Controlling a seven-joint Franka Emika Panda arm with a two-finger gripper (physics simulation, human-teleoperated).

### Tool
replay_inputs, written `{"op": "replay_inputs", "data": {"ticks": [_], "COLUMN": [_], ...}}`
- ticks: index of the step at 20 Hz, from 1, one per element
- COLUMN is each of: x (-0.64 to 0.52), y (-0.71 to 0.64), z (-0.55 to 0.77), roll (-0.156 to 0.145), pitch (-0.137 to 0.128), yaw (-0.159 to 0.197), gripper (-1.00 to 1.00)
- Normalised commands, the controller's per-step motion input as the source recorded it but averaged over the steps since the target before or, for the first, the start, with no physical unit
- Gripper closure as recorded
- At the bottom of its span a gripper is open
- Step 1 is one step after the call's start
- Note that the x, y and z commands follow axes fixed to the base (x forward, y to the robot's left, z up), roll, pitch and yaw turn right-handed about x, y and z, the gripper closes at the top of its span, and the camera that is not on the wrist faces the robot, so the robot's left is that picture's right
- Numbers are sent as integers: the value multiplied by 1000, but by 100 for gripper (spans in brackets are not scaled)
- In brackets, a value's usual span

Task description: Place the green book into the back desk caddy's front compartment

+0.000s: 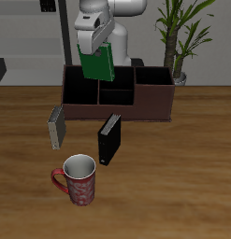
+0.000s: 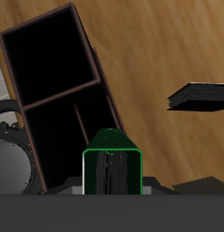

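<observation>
Hanging above the desk caddy [image 1: 118,95], the gripper [image 1: 94,47] is clamped on the green book [image 1: 96,62] — the book is held clear of the caddy, tilted, its lower edge over the long outer cell and near the split middle column. In the wrist view the green book [image 2: 112,163] is seen end-on, dark page edges framed by green covers, pinched between the fingers; the fingers themselves are mostly hidden by the gripper body. Below it the desk caddy [image 2: 104,95] is seen from above, black-lined cells open, reddish-brown dividers visible. The front compartment [image 1: 113,95] is the small square cell in the middle column, on the side nearer the table's front edge; nothing is seen inside it. In front of the caddy a black book [image 1: 108,138] is standing upright on the table [image 1: 182,177], also caught in the wrist view [image 2: 199,96]. A grey book [image 1: 56,127] is standing beside it, close to the caddy wall. A red patterned mug [image 1: 78,179] is placed nearer the front edge — upright, handle outward. A potted plant [image 1: 178,37] is seen behind the caddy.
</observation>
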Motion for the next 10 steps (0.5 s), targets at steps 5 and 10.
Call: {"op": "replay_inputs", "data": {"ticks": [5,10], "x": [-13,79], "y": [32,-65], "z": [28,-42], "roll": [1,-13], "pitch": [2,-10], "yaw": [31,47], "gripper": [100,100]}}
